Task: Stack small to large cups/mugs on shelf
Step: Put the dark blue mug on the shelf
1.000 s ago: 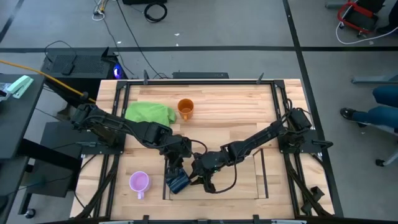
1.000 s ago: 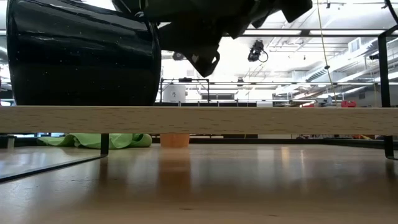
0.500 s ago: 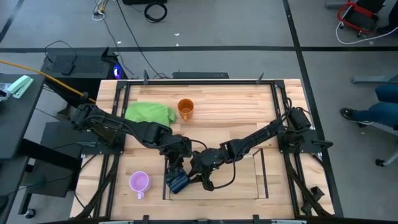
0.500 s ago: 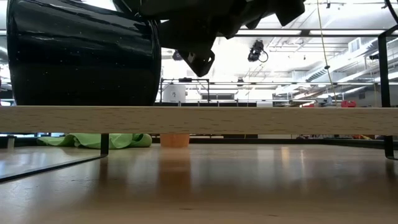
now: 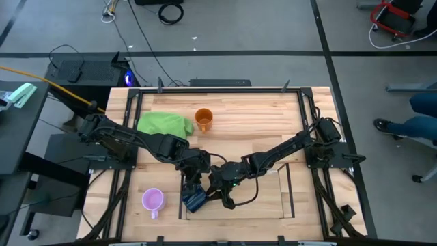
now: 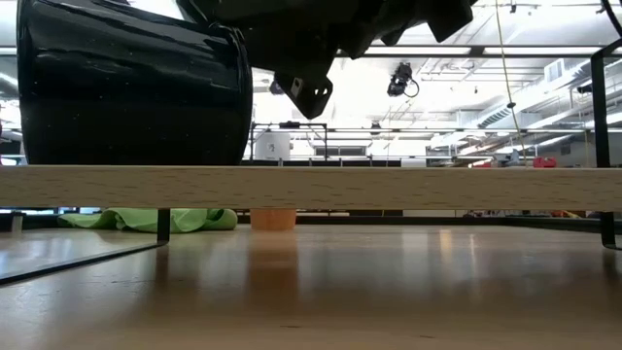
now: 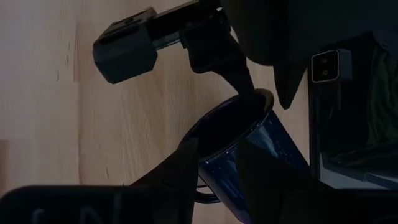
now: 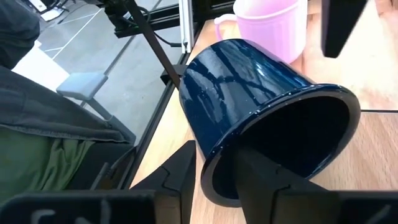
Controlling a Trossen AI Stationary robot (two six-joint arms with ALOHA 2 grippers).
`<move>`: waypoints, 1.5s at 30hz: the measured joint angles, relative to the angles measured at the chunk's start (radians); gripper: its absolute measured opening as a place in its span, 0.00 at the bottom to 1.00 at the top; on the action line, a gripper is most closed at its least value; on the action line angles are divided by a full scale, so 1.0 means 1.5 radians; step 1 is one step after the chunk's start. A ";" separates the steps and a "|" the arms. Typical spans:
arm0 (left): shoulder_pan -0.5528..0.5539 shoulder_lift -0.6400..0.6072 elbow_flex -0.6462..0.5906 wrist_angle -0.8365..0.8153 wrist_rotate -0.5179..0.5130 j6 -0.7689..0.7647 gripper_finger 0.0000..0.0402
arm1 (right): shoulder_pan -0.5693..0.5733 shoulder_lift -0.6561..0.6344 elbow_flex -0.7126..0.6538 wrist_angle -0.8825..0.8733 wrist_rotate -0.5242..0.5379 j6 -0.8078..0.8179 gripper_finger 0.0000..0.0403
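Pale slatted wood tabletop is carrying an open-sided shelf near its front edge. Glossy dark mug, enamel-looking and round-rimmed, is sitting tilted at the shelf's left end. Left hand is gripping its rim, one finger inside; right hand is pinching the rim too. Purple mug is standing just beside the shelf; orange mug is sitting by a crumpled green cloth. Low view is showing the shelf's wooden board edge-on.

The dark mug looks glossy enamelled, the surface pale matt wood, the green cloth soft.
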 joint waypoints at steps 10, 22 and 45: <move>0.000 0.000 0.000 0.000 0.000 0.005 0.28 | 0.000 0.000 0.000 -0.001 0.000 0.000 0.14; 0.000 0.000 0.000 0.000 -0.006 0.005 0.27 | 0.000 0.000 0.000 0.003 0.000 -0.010 0.06; 0.000 0.000 0.000 -0.003 -0.006 0.007 0.28 | 0.008 -0.015 0.000 -0.035 0.040 -0.076 0.02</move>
